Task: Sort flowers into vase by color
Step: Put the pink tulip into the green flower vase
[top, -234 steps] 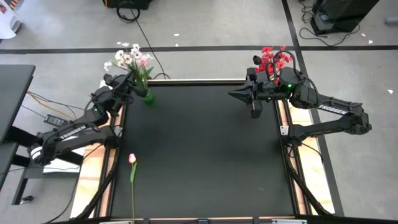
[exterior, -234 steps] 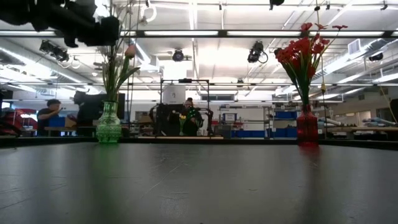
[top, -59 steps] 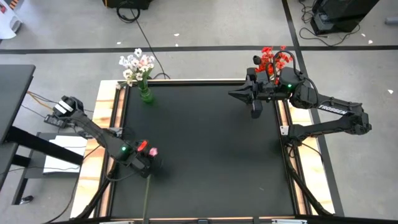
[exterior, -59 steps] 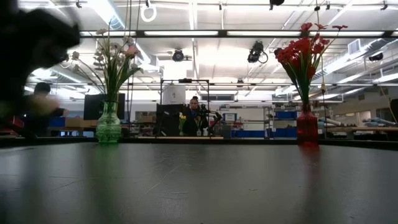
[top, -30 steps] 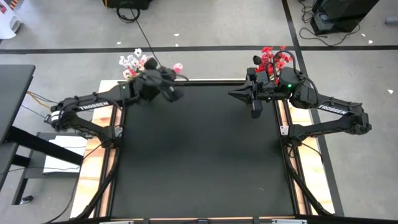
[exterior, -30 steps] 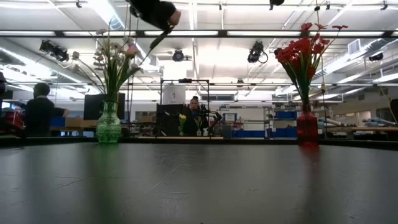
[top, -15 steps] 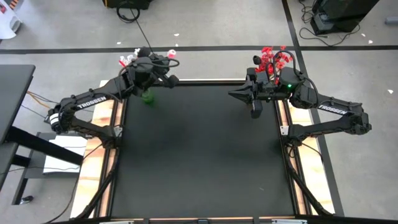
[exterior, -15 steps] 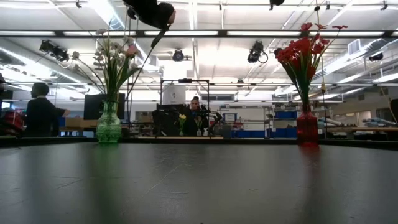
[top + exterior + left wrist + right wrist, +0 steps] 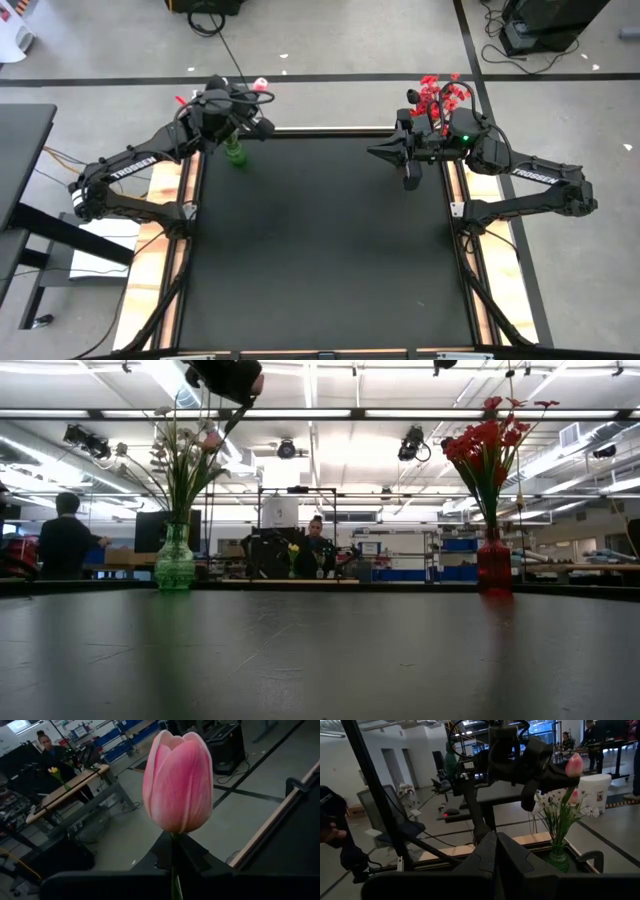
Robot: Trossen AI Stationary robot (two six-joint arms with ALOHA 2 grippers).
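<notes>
Since not dropped in yet, calling this the last bit of the job. Looking at a single pink bud (image 9: 177,780) up in the air, above the green vase (image 9: 234,155) and a touch past it, off the far edge of the table (image 9: 320,250). Pinched by its thin stem in the left gripper (image 9: 235,105), fingers closed tight on the stem with nothing else in them. Bloom end pointing up, stem running down out of the grip towards the green vase. Can't tell whether the stem's bottom tip has reached the mouth of the green vase or is only hanging beside the bunch.

Moving out from there: already stuffed into the green vase, a spray of white blooms (image 9: 165,450) with a pinkish bud or two mixed in. Well across the table from the green vase, at the opposite far corner, a red vase (image 9: 494,565) packed with red blooms (image 9: 490,445). So reds sorted, by the look of it.

Parked just beside that red vase, far from the green vase, the right gripper (image 9: 398,165). Fingers pressed together, holding nothing, pointing back towards the green vase. Just waiting, I'd guess.

Nothing loose lying anywhere between the green vase and the near edge of the table. Left to do, as far as can be judged: lower the stem into the green vase, let go, back off. Pretty much done after that.
</notes>
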